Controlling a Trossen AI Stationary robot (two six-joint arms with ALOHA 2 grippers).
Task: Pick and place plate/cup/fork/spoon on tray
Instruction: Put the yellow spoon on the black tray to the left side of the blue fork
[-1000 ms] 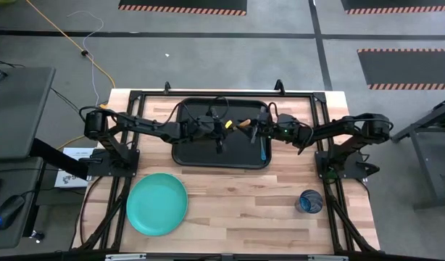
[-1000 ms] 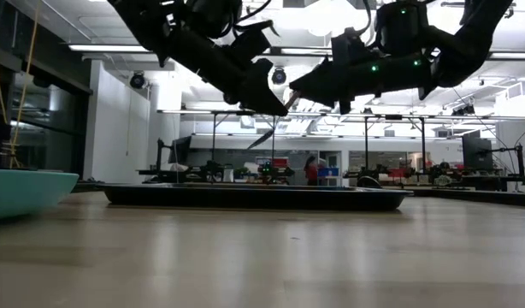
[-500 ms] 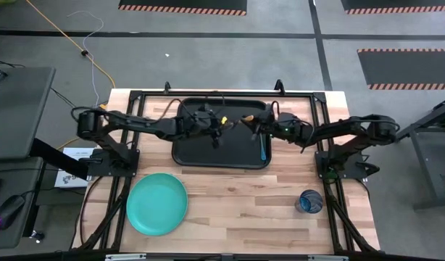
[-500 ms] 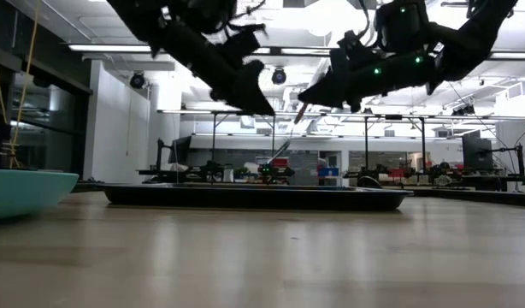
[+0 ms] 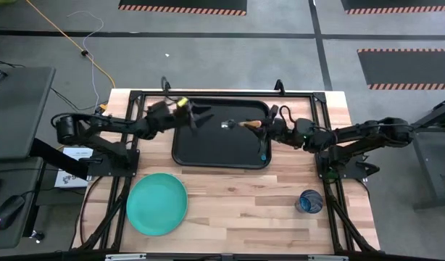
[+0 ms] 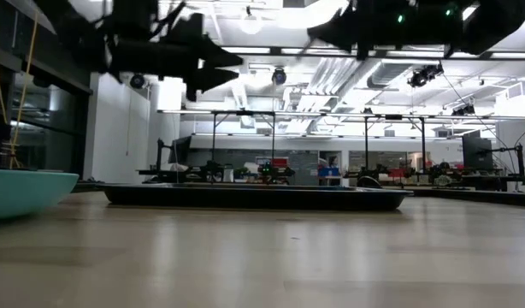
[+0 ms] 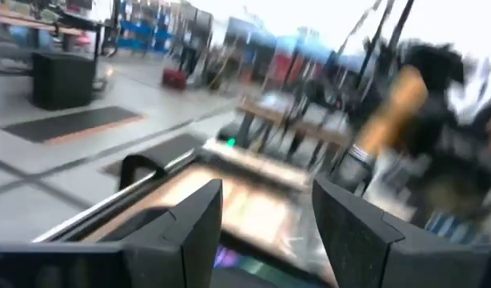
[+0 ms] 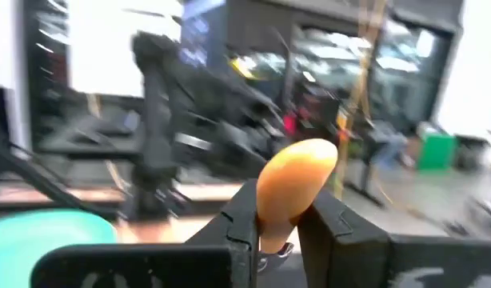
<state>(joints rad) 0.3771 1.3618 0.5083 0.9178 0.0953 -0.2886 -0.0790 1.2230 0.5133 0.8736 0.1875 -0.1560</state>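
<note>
My right gripper [image 8: 279, 214] pinches an orange-handled utensil [image 5: 251, 123] above the tray [image 5: 186, 154]. Tilted, it could slip and bounce out. My left gripper [image 5: 196, 116], fingers spread, holds nothing. The plate [image 5: 156, 204] is at seven o'clock, the cup [image 5: 310, 201] at five — both off-tray.
</note>
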